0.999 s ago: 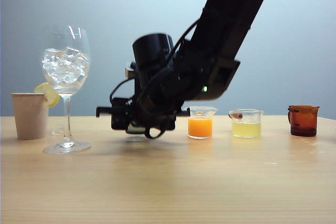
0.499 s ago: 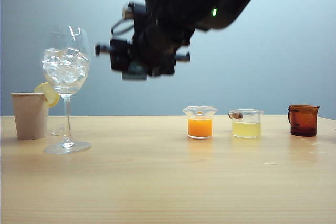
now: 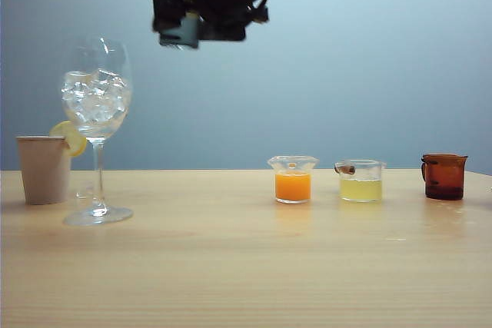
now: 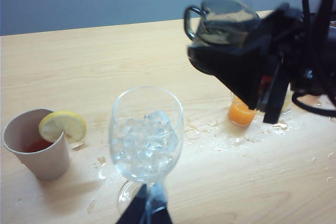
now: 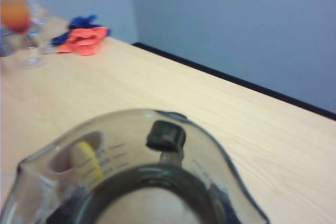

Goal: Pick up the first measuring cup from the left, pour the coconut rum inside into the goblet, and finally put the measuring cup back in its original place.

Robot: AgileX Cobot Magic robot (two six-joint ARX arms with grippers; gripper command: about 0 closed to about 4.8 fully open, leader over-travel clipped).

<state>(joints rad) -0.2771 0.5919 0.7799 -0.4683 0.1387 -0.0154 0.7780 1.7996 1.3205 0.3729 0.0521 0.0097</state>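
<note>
1. Hanging high above the table (image 3: 246,266), near the upper edge of the exterior view, the right gripper (image 3: 184,21) pinches the measuring cup (image 4: 226,22); wide free air lies under it.
2. The goblet (image 3: 96,113) with ice stands below and to the left, beside the paper cup (image 3: 44,168) with a lemon slice (image 4: 63,125).
3. The measuring cup is smoky grey, translucent, with flared rim and side handle; it looks about level.
4. The left gripper (image 4: 147,211) is high above the table; I cannot tell its opening.
</note>
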